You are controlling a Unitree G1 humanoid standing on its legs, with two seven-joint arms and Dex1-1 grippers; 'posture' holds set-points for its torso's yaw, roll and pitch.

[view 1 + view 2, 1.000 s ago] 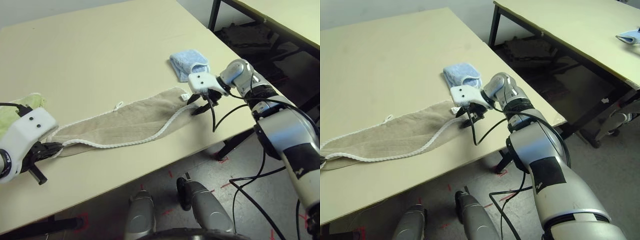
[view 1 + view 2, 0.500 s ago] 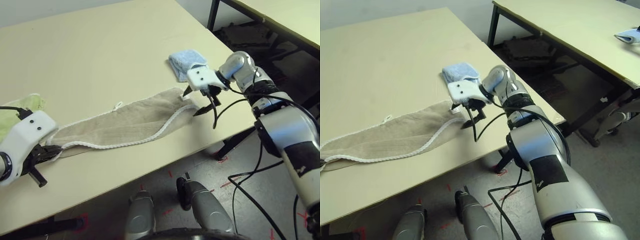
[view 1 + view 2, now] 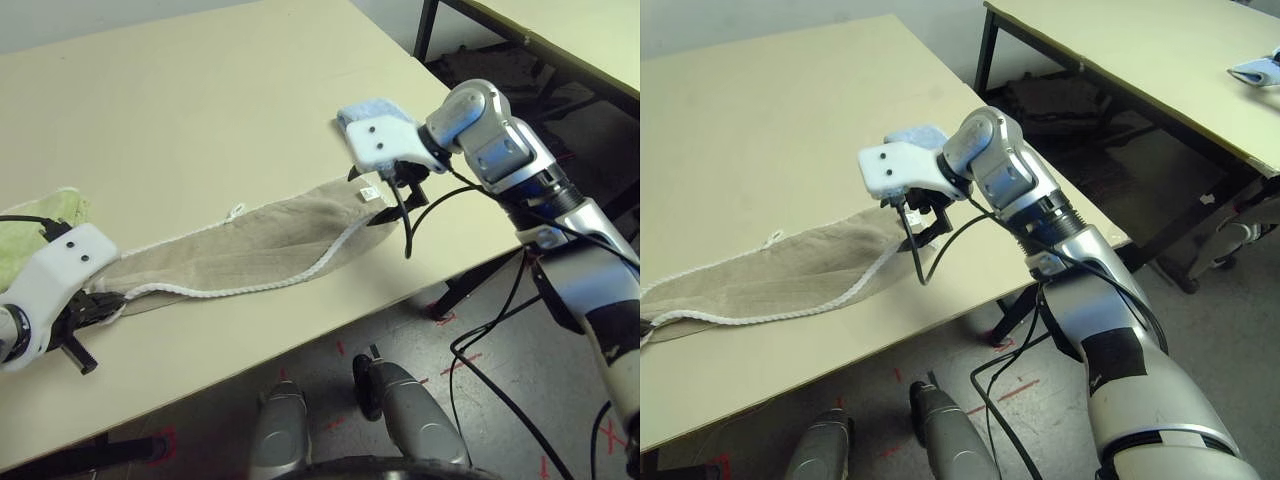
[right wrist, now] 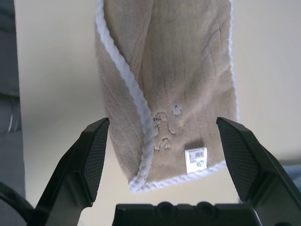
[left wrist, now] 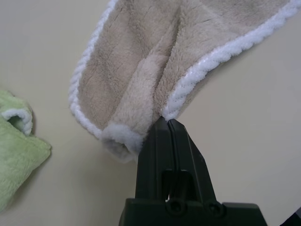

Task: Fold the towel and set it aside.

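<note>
I am lifting my right jaws (image 3: 398, 182), now spread wide, off the beige terry towel (image 3: 250, 248) lying mid-frame on the table (image 3: 200, 110); my left jaws (image 5: 168, 123) are clamping its lower-left corner, fold pending

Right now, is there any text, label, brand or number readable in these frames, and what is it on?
No text can be read.
White tag on the beige towel: it carries a barcode and small print, too small to read.
Embroidered animal logo near the same corner: a picture, no letters.
</note>
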